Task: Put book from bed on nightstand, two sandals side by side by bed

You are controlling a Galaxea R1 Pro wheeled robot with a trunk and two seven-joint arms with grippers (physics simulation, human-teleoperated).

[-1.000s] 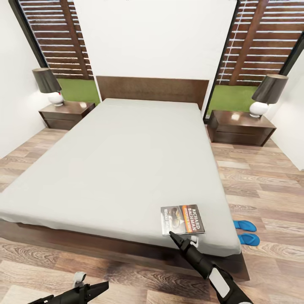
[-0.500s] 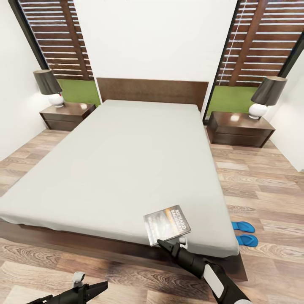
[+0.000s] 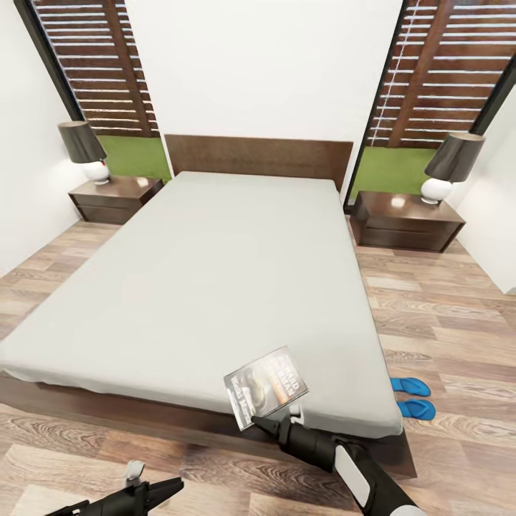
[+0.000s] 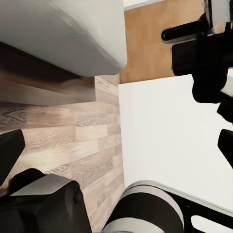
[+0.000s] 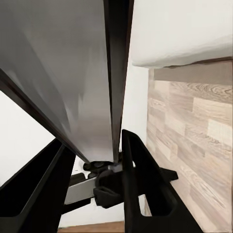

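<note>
Right claw (image 3: 259,424) is clamped on the book (image 3: 266,386) at its near corner, w/ the book tilted up off the bed (image 3: 215,287) near the foot-end edge, towards the right corner. Cover faces up: dark, car pic, orange band, white lettering. In the right wrist view the book (image 5: 92,82) runs edge-on between the two dark fingers (image 5: 136,184), gripped tight. Mattress corner and plank floor (image 5: 194,145) sit beyond it.

Left claw (image 3: 154,491) hangs low over the floor in front of the bed frame, nothing in it; fingers are wide apart. Left wrist view shows the mattress corner (image 4: 73,34), the dark frame under it, and floor planks.

Two blue sandals (image 3: 412,398) lie on the floor just beside the bed's right side, near the foot end, side by side, partly tucked behind the mattress edge.

Nightstand left of the headboard (image 3: 115,198) and another on the right (image 3: 405,222), each w/ a lamp on top: left lamp (image 3: 84,149), right lamp (image 3: 451,165). Slatted windows behind both.
</note>
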